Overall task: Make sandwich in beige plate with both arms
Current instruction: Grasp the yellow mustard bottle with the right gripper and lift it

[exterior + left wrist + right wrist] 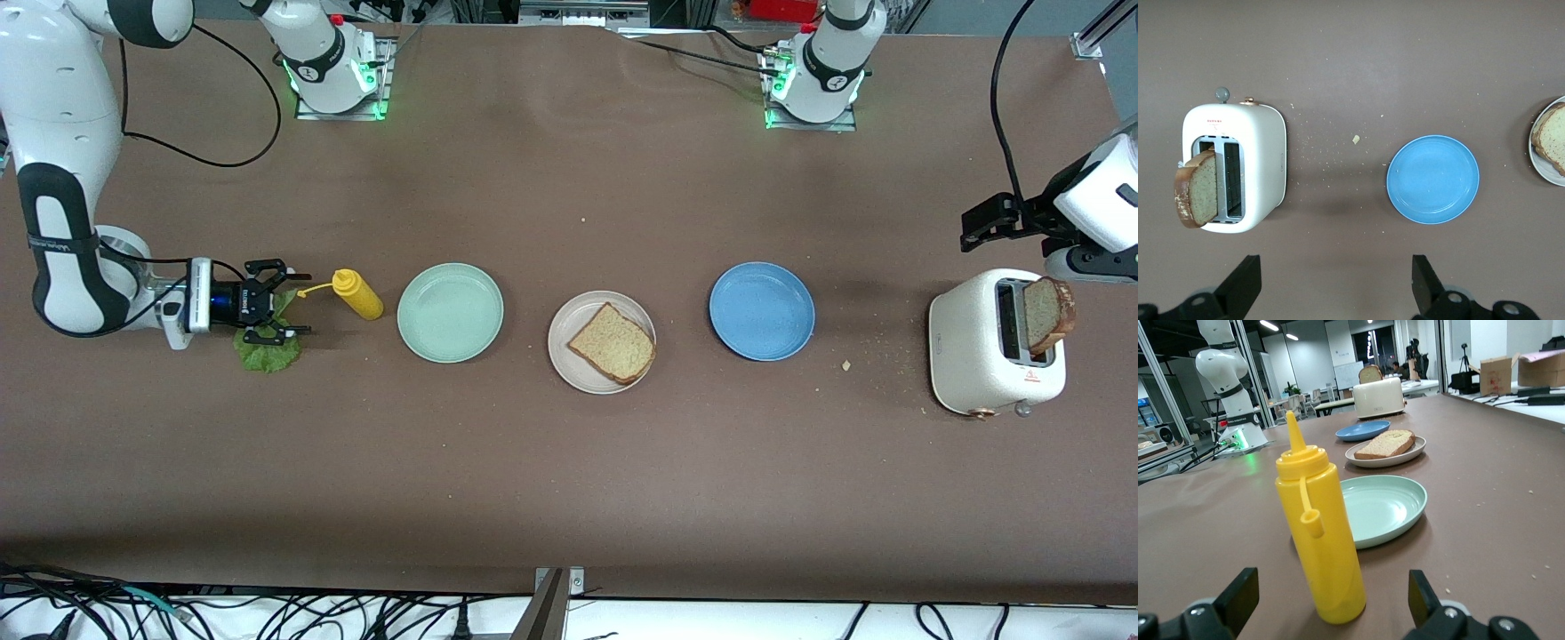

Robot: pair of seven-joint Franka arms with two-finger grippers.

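Here, at the table, both my grippers stand with fingers spread wide and nothing between them. My right gripper is low at the right arm's end of the table, turned sideways over a lettuce leaf; I cannot tell whether the fingers touch the leaf. Just beside the fingertips stands a yellow squeeze bottle, upright, its cap hanging off on its strap. My left gripper hovers at the left arm's end, above the table near a white toaster, its fingers holding nothing. One bread slice stands tilted out of a toaster slot. Between the two ends lie three plates in a row: a mint-green plate near the bottle, the beige plate in the middle, a blue plate toward the toaster. On the beige plate lies a single bread slice, flat, one corner reaching the rim. Both other plates are bare. Crumbs dot the table between the blue plate and the toaster.
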